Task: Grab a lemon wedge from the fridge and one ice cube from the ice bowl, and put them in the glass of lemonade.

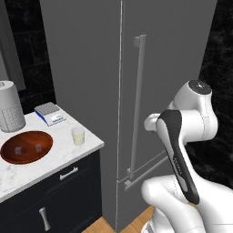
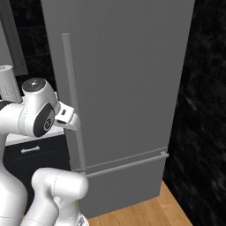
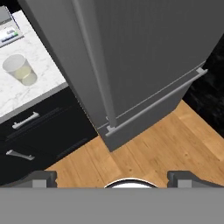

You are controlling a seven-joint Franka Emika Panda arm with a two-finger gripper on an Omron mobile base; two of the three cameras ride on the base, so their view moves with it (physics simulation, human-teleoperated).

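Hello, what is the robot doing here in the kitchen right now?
The robot arm faces the closed fridge, near its long handle. Its gripper is open and holds nothing. On the counter beside the fridge stand the glass of lemonade and the wooden ice bowl with ice cubes. Nothing has gone into the glass yet.

**Flat, even rendered light, moderately dim**

Soft light is falling evenly across the grey fridge [image 1: 91, 68], casting hardly any shadows. The marble worktop [image 1: 54, 154] is showing brightest, while the black tiled walls [image 2: 207, 110] are staying dark. Edges are looking slightly soft and pixelated; no glare is appearing.
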